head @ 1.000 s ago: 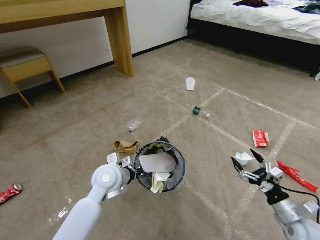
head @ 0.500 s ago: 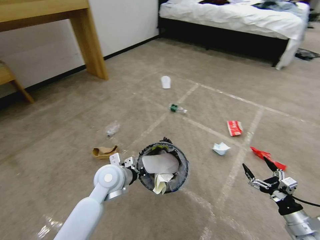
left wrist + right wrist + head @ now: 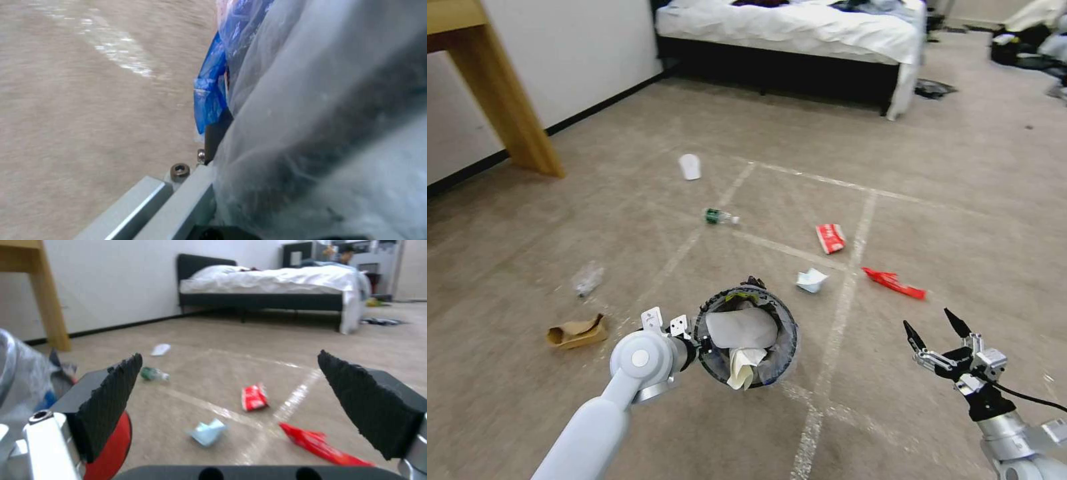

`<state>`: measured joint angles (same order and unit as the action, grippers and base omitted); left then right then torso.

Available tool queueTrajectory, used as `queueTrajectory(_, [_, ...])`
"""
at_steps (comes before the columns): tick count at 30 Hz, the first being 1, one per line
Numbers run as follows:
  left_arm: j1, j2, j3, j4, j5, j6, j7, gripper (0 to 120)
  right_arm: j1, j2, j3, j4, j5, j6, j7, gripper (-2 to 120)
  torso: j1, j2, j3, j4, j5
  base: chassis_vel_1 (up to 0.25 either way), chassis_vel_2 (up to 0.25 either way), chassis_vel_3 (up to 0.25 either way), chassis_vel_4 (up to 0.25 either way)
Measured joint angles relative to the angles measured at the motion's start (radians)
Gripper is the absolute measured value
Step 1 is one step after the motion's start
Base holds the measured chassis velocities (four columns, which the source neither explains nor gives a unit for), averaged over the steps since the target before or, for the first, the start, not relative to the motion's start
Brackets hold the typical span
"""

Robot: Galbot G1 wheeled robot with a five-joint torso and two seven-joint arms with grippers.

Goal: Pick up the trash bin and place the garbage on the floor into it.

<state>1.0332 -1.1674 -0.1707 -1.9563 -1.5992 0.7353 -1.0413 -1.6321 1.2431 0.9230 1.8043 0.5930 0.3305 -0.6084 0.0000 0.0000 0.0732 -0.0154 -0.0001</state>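
The trash bin [image 3: 746,345] is hanging above the floor [image 3: 974,220] in front of the robot, with its round mouth pointing up toward the head camera, so its long axis is running close to vertical. The left claw [image 3: 694,347] is gripping the bin at the rim on the robot's left side; in the left wrist view the clear bag [image 3: 320,110] with its blue edge [image 3: 208,96] is pressing right against the claw's metal, and the fingers are standing shut on the rim. Inside the bin, white paper [image 3: 742,333] is lying on top. The floor is a beige carpet crossed by whitish tape lines [image 3: 834,320]. A bed [image 3: 800,27] with white sheets is standing at the far side of the room and a wooden desk leg [image 3: 507,110] is standing by the wall on the left. The garbage is lying scattered: a brown cardboard piece [image 3: 578,331] and a clear bottle [image 3: 588,278] to the left of the bin, a crumpled white paper [image 3: 812,281] just beyond it, a red wrapper [image 3: 894,283] and a red packet [image 3: 831,238] farther to the right, a green-labelled bottle [image 3: 719,217] and a white slipper [image 3: 690,166] well beyond. The right claw [image 3: 935,327] is hovering to the right of the bin, well apart from it, with its black fingers spread wide and holding nothing.
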Motion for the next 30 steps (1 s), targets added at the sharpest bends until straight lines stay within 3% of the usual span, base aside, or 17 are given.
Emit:
queueTrajectory(7, [0.000,-0.004,-0.001,-0.008,-0.002,0.000,-0.006,0,-0.013,0.000,-0.006,0.008,-0.032,0.011,0.006,100,0.000,0.000,0.000,0.0000,0.0000,-0.033,-0.040,-0.038,-0.034])
queueTrajectory(8, [0.007,-0.009,-0.007,-0.016,0.003,0.000,-0.007,0,-0.007,0.000,-0.026,0.020,-0.042,-0.001,0.016,100,0.000,0.000,0.000,0.0010,0.0001,0.000,0.000,0.000,0.000])
queueTrajectory(21, [0.044,-0.017,-0.027,-0.029,0.035,0.000,0.011,0,0.058,-0.019,-0.084,0.015,-0.063,-0.041,-0.024,100,0.000,0.000,0.000,0.0005,0.0002,0.000,0.000,0.000,0.000])
queueTrajectory(30, [0.052,-0.031,-0.033,-0.039,0.055,0.000,0.012,0,0.045,-0.036,-0.084,0.019,-0.047,-0.020,-0.022,100,0.000,0.000,0.000,0.0005,0.0004,-0.105,0.112,0.120,-0.109])
